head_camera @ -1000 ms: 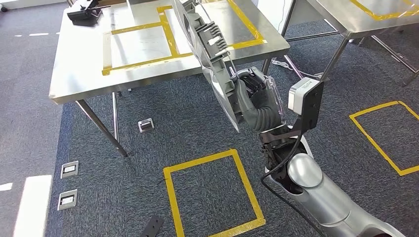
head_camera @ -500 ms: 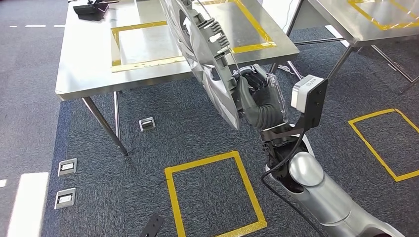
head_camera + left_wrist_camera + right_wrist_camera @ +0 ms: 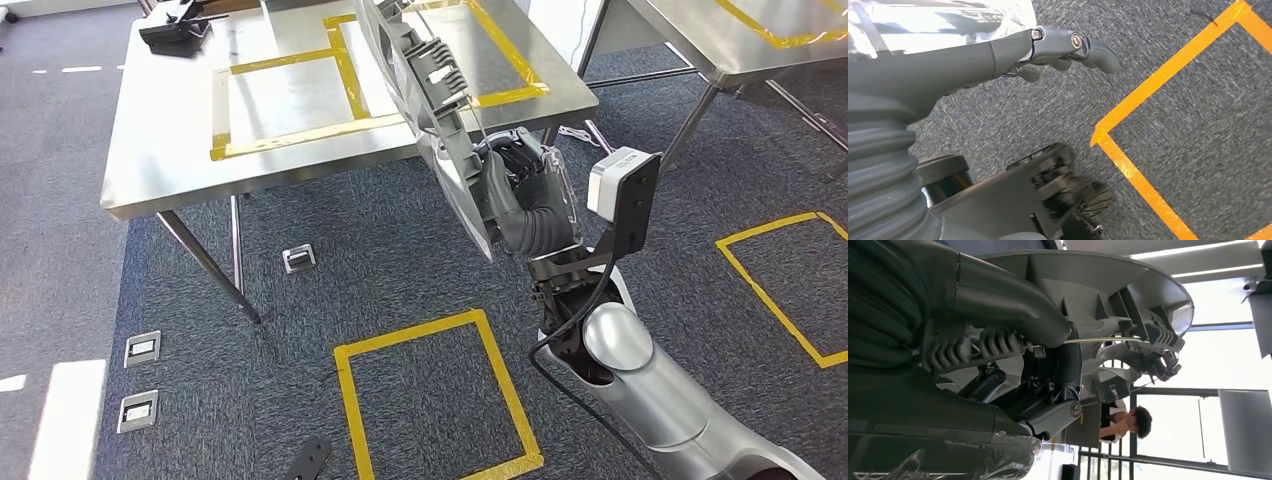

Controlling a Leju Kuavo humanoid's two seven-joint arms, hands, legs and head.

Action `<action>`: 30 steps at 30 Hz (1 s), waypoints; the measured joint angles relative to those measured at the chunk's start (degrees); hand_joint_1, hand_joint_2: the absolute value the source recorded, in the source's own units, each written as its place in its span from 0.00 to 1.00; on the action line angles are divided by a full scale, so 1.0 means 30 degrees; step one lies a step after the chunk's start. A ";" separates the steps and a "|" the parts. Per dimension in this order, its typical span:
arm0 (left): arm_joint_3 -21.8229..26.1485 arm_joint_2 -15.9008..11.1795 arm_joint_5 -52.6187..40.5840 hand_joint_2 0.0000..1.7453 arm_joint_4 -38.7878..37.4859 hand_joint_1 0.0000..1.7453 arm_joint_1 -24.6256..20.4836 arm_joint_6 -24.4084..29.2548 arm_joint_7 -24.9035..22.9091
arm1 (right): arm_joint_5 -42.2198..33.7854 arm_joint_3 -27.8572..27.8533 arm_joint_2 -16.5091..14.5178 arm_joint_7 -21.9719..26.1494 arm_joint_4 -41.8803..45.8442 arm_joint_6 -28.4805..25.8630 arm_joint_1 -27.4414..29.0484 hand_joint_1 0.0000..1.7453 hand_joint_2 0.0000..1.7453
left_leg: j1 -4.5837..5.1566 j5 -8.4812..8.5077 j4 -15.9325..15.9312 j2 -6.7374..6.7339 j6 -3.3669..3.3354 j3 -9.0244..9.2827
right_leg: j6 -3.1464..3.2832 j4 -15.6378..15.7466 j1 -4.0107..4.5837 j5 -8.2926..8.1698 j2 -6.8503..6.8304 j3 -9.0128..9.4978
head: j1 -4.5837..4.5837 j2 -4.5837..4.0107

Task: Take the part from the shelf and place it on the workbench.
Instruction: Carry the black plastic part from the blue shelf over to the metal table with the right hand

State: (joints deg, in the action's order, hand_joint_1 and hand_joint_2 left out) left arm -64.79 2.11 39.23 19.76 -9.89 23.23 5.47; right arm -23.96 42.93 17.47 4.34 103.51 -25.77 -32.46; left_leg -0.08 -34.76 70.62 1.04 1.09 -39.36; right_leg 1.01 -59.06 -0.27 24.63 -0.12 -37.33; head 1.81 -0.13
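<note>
While the right hand (image 3: 520, 190) grips it, the part (image 3: 430, 110), a large grey disc-shaped moulding with ribs and clips on its back, stands on edge in the air, tilted, its upper portion in front of the near edge of the surface (image 3: 180, 180) and its lower portion over the carpet (image 3: 300, 300). It does not rest on the surface. In the right wrist view the fingers (image 3: 998, 342) are curled around the ribbed inner side of the part (image 3: 1128, 305), closed on it, and a thin metal rod runs across the part's back just beside them.

The surface is a steel table marked with rectangles of yellow tape (image 3: 340, 75); a dark object (image 3: 175, 25) lies at its far left corner. A second steel table (image 3: 740, 40), also taped, stands to the right, well apart.

The left hand (image 3: 1048, 47) hangs over the carpet, its fingers (image 3: 1093, 47) stretched out, slightly bent and apart, holding nothing. A corner of yellow tape on the floor (image 3: 1148, 100) lies near them in the left wrist view.

On the carpet below the part a yellow taped square (image 3: 430, 390) is marked out, another (image 3: 790, 280) lies to the right, and small floor sockets (image 3: 298, 257) sit near the table legs. A person (image 3: 1128, 422) is seen beyond the part in the right wrist view.
</note>
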 joint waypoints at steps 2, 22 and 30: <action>-0.0015 -0.0004 0.0000 1.00 0.0000 0.00 0.0031 -0.0007 -0.0002 | 0.0000 0.0000 -0.0004 0.0000 -0.0089 0.0000 0.0012 1.00 1.00 | -0.0018 -0.0069 0.1409 -0.0010 0.0113 -0.0861 | 0.0032 -0.0048 -0.0004 0.0095 0.0018 0.0078 | -0.0004 0.0000; -0.0035 0.0004 -0.0080 1.00 0.0007 0.00 -0.0030 -0.0144 -0.0002 | 0.0000 -0.0304 -0.0058 0.0022 -0.0144 -0.0233 -0.0186 1.00 1.00 | -0.0122 0.1729 -0.3760 0.0003 -0.0420 0.2082 | -0.0831 -0.0967 -0.0078 -0.0426 0.0105 -0.0753 | 0.0153 0.0000; -0.0062 -0.0005 -0.0087 1.00 0.0007 0.00 -0.0029 -0.0164 0.0005 | 0.0000 -0.0382 -0.0038 0.0009 -0.0158 -0.0262 -0.0200 1.00 1.00 | -0.0094 0.0031 -0.0634 -0.0062 0.0059 0.0657 | -0.0001 -0.0031 -0.0104 0.0131 0.0076 0.0110 | -0.0024 0.0000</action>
State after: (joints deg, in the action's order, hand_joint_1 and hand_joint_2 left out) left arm -64.98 2.09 38.97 19.78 -9.98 22.74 5.49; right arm -23.96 41.78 17.35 4.37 103.03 -26.56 -33.06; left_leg -0.36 -34.66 68.72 0.86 1.26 -37.39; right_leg 1.01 -59.15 -0.58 25.03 0.11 -37.00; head 1.74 -0.13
